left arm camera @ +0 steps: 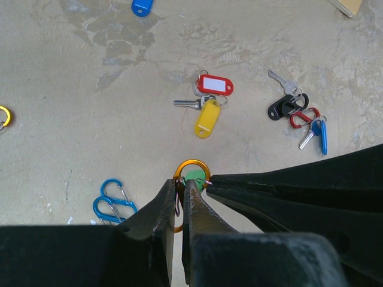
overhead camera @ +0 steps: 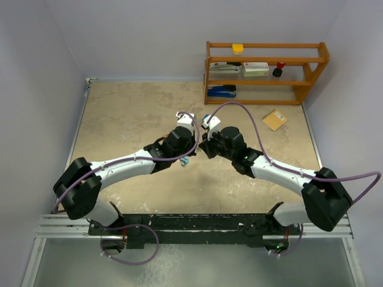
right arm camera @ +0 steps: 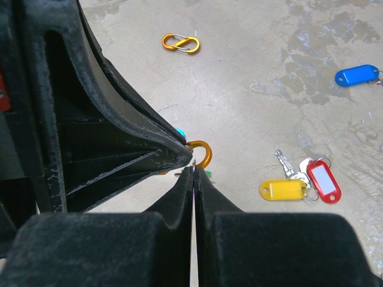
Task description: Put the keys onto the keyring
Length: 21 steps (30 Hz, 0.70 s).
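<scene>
Both arms meet over the middle of the worktop point(overhead camera: 131, 113).

**Left gripper** point(left arm camera: 181, 182): fingers narrow, clamped on the lower part of the orange keyring point(left arm camera: 191, 165). The ring's upper loop stands out beyond the fingertips, held above the surface.

**Green tag** point(left arm camera: 195, 176): it shows inside the keyring's loop, touching it. Its key is hidden.

**Right gripper** point(right arm camera: 194, 171): fingers pressed flat together, their tips meeting the left fingertips at the keyring's side. Whether they pinch anything cannot be told.

**Loose keys, left wrist view:** all lie on the worktop beyond the keyring.
- The red-tagged key point(left arm camera: 215, 84) and the yellow-tagged key point(left arm camera: 207, 118) lie together, touching.
- To their right is a second cluster, well apart: the black-tagged key point(left arm camera: 279, 109), a red clip point(left arm camera: 304, 117) and the blue-tagged key point(left arm camera: 323, 135).
- A lone blue tag point(left arm camera: 142, 6) lies farther off, at the top of the view.

**Other items:**
- Two blue figure-eight clips point(left arm camera: 111, 202) lie side by side, left of the left fingers.
- An orange figure-eight clip point(right arm camera: 181, 43) lies alone in the right wrist view.
- A wooden shelf point(overhead camera: 266, 72) stands at the far right corner of the worktop, with a small notebook point(overhead camera: 274, 119) just in front of it.
</scene>
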Tool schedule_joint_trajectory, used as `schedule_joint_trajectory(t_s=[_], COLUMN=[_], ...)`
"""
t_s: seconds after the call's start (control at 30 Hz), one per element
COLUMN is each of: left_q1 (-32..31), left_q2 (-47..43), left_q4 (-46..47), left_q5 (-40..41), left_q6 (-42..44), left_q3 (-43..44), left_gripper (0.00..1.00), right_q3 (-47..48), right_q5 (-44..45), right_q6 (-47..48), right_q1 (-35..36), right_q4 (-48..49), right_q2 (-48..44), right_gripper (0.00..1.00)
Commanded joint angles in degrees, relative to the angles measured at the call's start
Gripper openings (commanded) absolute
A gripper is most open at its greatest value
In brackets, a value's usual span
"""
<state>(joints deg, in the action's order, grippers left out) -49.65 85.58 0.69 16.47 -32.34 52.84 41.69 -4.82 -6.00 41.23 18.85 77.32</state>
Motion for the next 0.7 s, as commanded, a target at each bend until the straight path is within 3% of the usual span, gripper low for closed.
schedule_joint_trajectory(t_s=[0.0,0.67], left_q1=[-0.5,-0.5], left_q2=[-2.5,-2.7], left_q4=[1.5,-0.8], left_q5=[-1.6,-7.0], left_q6=[0.1,3.4], left_q3=[0.9,-0.2], left_gripper=[0.0,0.0], right_q3=[-0.4,-1.9], right_q5=[2.0,4.0], right_q6=[0.6,1.2], right_q1=[0.2,0.2], right_q4=[2.4,2.6], right_q2=[-0.8,-2.9], right_gripper=[0.0,0.0])
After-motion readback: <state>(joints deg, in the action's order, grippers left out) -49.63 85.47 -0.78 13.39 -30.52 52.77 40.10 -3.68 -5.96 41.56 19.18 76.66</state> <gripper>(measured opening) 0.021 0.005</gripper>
